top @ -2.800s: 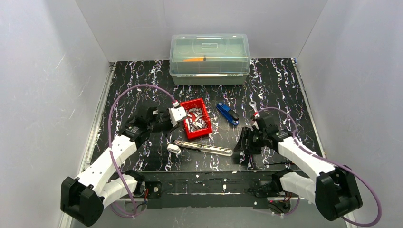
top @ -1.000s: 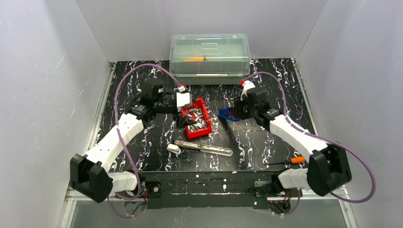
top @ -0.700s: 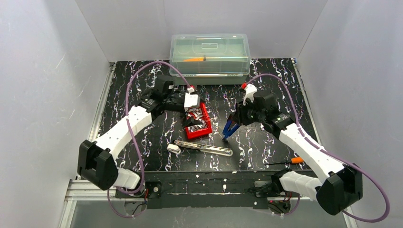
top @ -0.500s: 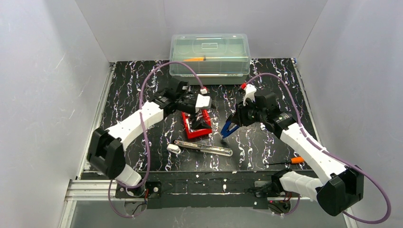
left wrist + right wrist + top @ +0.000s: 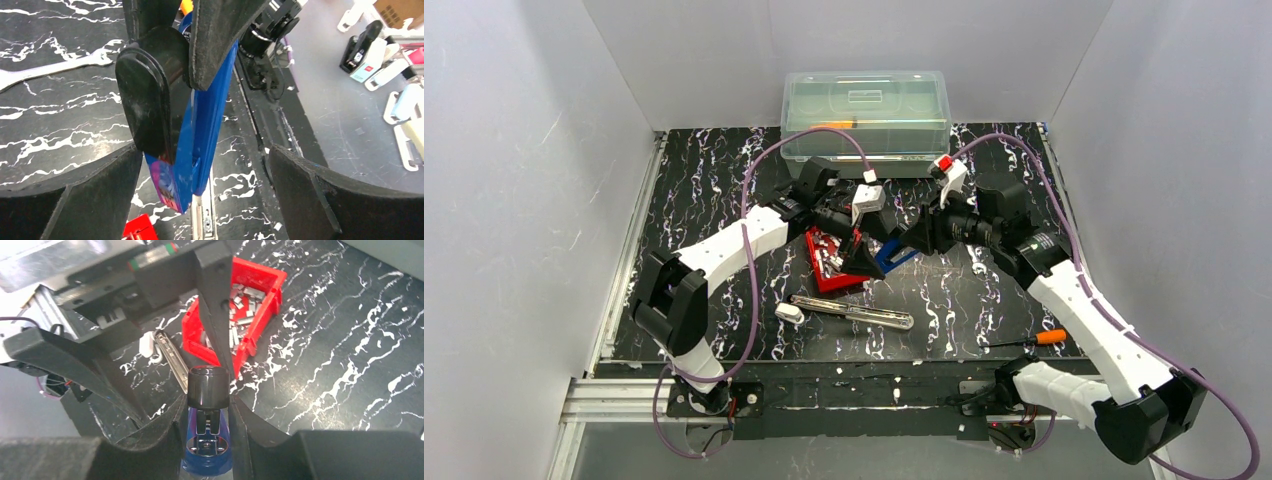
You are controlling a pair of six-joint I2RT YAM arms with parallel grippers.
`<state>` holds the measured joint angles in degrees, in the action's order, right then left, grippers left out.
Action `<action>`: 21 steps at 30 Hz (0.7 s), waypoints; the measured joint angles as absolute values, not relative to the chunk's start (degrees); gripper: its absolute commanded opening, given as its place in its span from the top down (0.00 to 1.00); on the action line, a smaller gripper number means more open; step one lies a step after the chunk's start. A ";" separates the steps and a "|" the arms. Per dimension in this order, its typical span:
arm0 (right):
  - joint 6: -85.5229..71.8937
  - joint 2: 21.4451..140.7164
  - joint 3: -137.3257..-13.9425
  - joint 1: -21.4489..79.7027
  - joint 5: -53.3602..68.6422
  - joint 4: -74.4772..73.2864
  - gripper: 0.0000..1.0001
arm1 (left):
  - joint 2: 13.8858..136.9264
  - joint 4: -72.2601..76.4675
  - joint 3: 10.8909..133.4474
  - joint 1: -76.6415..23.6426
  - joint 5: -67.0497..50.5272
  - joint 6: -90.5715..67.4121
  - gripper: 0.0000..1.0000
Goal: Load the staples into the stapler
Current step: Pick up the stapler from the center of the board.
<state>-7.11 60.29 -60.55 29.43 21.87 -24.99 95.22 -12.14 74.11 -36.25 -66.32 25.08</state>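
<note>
Stapler (image 5: 207, 452) clamped in right hand (image 5: 207, 404), between jaws of open left hand (image 5: 202, 156).

table (image 5: 714, 180) — black marble | on it: clear box (image 5: 865, 122), red bin (image 5: 258, 271), screwdriver (image 5: 1034, 340)

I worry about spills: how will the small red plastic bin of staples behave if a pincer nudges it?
The small red plastic bin looks thin-walled and light, so it would probably slide on the smooth marbled tabletop. Its silvery staple strips lie loose, so a tip would likely scatter them.
</note>
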 measured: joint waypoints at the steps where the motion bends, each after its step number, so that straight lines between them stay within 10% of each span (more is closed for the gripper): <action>1: -7.33 60.10 -60.86 29.43 22.70 -24.62 0.91 | 95.22 -11.64 74.11 -36.34 -66.96 23.77 0.12; 10: -10.96 59.24 -60.97 29.71 27.88 -21.06 0.90 | 95.22 -6.83 74.46 -36.56 -70.59 14.61 0.78; 14: -11.46 58.87 -60.97 30.06 29.89 -20.80 0.87 | 95.22 -8.80 75.00 -36.34 -71.35 15.40 0.89; 21: -12.71 58.81 -60.97 30.28 28.64 -21.34 0.25 | 95.15 -16.84 77.41 -36.47 -69.06 22.92 1.00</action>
<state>-12.71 58.81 -60.97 30.28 28.64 -21.34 95.15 -16.84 77.41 -36.47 -69.06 22.92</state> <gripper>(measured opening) 0.600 0.313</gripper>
